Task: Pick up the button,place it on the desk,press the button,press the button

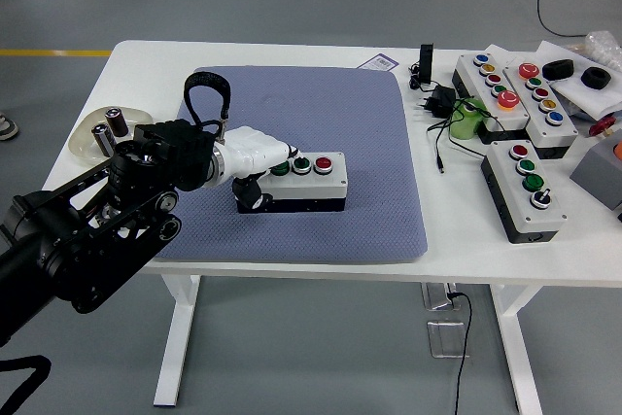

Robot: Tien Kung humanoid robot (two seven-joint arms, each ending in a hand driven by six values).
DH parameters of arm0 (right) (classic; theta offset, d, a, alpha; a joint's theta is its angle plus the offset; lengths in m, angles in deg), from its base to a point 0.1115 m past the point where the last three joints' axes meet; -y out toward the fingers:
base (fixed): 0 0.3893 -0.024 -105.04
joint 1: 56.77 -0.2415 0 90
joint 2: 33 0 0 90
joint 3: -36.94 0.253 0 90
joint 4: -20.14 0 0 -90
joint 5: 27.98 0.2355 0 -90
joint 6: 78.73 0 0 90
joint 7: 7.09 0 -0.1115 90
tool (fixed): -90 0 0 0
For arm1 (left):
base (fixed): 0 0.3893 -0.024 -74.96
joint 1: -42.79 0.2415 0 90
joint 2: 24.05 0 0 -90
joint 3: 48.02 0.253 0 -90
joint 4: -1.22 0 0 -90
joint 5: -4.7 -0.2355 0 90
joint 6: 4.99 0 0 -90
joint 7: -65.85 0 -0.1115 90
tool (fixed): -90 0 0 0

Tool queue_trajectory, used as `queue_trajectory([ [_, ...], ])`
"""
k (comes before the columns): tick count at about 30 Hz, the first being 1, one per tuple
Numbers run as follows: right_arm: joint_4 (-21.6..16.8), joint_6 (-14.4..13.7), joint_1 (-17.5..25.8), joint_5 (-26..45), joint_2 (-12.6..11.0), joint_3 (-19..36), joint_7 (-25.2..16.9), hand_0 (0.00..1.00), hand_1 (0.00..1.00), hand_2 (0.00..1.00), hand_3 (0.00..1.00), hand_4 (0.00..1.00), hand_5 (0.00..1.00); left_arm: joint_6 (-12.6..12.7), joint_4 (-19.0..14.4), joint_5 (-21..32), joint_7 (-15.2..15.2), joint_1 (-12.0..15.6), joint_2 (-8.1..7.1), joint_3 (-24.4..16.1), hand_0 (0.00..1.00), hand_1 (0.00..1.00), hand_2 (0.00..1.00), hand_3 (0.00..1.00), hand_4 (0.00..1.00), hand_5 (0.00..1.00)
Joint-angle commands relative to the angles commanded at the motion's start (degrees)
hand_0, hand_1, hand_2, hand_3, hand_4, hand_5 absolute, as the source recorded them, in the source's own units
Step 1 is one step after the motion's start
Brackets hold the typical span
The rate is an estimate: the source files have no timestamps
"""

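Observation:
A white and black button box [301, 184] lies on the blue-grey mat [321, 104], with two green buttons and a red button [323, 163] on top. My left hand [267, 157], white with black fingertips, rests over the box's left end. Its fingers are curled down onto the top, one fingertip [296, 154] touching near the middle green button [301, 165]. The thumb hangs against the box's left front corner. The left green button is partly covered by the hand. The right arm does not show.
Three more button boxes [525, 190] stand at the right of the table with a black plug, cables and a green object [468, 118]. A small dish sits at the left edge.

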Motion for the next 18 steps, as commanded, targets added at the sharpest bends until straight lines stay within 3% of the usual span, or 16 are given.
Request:
queue_trajectory([
  [8,0.0,-0.03,0.21,0.0,-0.01,-0.03,0.1,0.651,0.567,0.601,0.644,0.264,0.27,0.0,-0.36,-0.03,0.14,0.09,0.02,-0.49,0.002,0.016,0.055,0.879,0.642,0.002],
  [18,0.0,-0.09,0.46,0.09,-0.03,-0.16,0.17,0.652,0.567,0.602,0.644,0.264,0.269,0.0,-4.63,0.9,0.5,-0.6,0.36,-3.5,0.002,0.015,0.052,0.876,0.641,0.002],
])
